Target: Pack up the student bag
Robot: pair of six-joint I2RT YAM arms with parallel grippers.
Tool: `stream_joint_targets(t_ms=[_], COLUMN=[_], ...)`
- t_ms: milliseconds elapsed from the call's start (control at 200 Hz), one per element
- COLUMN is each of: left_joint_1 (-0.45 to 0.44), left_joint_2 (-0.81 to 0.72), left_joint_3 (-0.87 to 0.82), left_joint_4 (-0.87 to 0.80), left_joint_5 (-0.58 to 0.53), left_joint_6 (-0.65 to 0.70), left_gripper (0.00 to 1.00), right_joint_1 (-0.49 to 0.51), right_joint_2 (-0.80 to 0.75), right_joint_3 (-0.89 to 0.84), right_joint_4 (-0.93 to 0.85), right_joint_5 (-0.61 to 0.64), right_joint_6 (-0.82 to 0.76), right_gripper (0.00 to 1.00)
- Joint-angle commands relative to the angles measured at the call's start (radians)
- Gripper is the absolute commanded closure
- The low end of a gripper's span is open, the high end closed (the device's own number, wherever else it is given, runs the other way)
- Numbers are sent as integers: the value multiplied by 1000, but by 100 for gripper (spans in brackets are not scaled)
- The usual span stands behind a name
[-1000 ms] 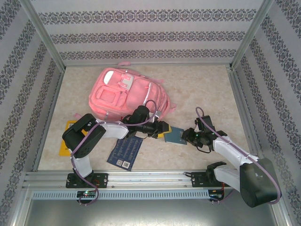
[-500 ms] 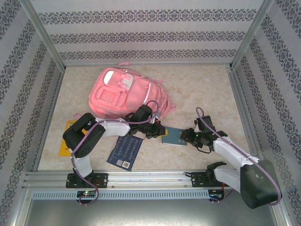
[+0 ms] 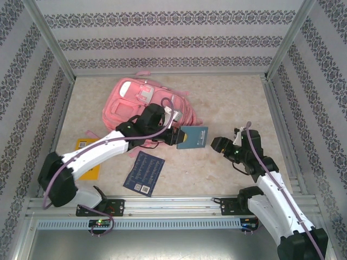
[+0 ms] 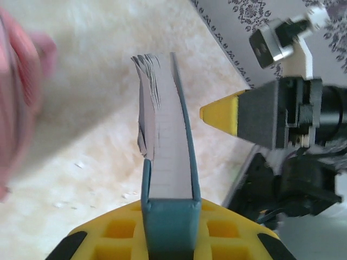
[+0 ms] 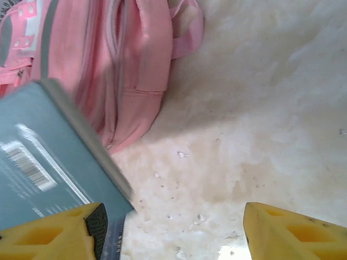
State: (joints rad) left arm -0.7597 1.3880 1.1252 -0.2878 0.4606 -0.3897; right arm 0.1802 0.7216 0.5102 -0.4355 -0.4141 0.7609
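Note:
The student bag point(image 3: 133, 105) is a large pink backpack lying flat at the back left of the table; its side and a strap show in the right wrist view point(image 5: 124, 59). My left gripper point(image 3: 174, 135) is shut on the spine end of a teal book point(image 3: 193, 137) and holds it off the table just right of the bag. In the left wrist view the book point(image 4: 168, 141) stands on edge between the yellow jaws point(image 4: 169, 238). My right gripper point(image 3: 217, 144) is open to the right of the book, its jaws wide apart point(image 5: 173, 227) with nothing between them; the book's cover point(image 5: 38, 146) lies just past its left finger.
A dark blue book point(image 3: 143, 172) lies flat near the front edge. A yellow flat item point(image 3: 81, 144) sits at the left, partly under my left arm. Patterned walls and metal posts close in the table; a metal rail point(image 3: 173, 203) runs along the front.
The right gripper opened, let go of the teal book and rose. The left arm stretched out and lifted the book up beside the bag.

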Motion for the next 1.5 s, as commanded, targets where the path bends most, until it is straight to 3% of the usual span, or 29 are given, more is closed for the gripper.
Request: stream_joint_targets(t_ms=[0, 200, 300, 385, 430, 560, 695, 934, 1254, 1499], left_joint_1=[-61, -266, -372, -433, -452, -469, -476, -494, -517, -547], left_joint_2=[-100, -314, -403, -446, -449, -462, -504, -547, -565, -569], left_joint_3=[-2, -228, -386, -544, -577, -597, -601, -610, -638, -652], left_joint_4=[-190, 4, 207, 458, 528, 677, 719, 733, 710, 679], left_joint_5=[-230, -503, -653, -723, -753, -816, -833, -844, -833, -828], left_joint_6=[360, 979, 1305, 1622, 1720, 1788, 1813, 1828, 1833, 1839], left_gripper=[100, 100, 100, 100, 100, 100, 100, 100, 100, 100], right_joint_1=[-4, -7, -8, -7, -7, 1, 21, 101, 3, 10], right_joint_2=[31, 42, 55, 82, 96, 116, 144, 150, 127, 120], right_joint_3=[87, 160, 177, 171, 163, 193, 202, 156, 145, 77], right_joint_4=[-94, -108, -85, -33, 0, -67, -163, 30, 93, 372], right_joint_5=[-52, -147, -224, -324, -379, -440, -442, -483, -549, -671], right_joint_6=[33, 142, 207, 267, 289, 178, 72, 212, 245, 383], right_gripper=[33, 35, 35, 35, 35, 32, 30, 26, 28, 25])
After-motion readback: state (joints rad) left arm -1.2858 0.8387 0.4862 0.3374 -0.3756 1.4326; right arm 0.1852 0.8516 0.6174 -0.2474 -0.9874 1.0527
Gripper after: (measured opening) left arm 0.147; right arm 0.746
